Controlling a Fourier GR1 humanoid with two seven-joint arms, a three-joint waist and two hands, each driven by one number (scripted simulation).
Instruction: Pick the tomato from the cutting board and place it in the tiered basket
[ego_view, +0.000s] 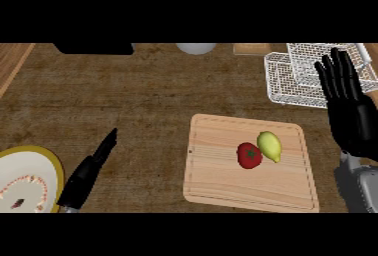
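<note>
Though smooth, round tomato (249, 155) on wooden cutting board (251, 185).

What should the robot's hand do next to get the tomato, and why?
Probably bring the right hand left and down over the tomato. That hand is open, fingers up, beside the board, holding nothing. The tomato lies on the board, touching a lemon on its right, so coming from above may avoid nudging the lemon. The basket sits behind.
</note>
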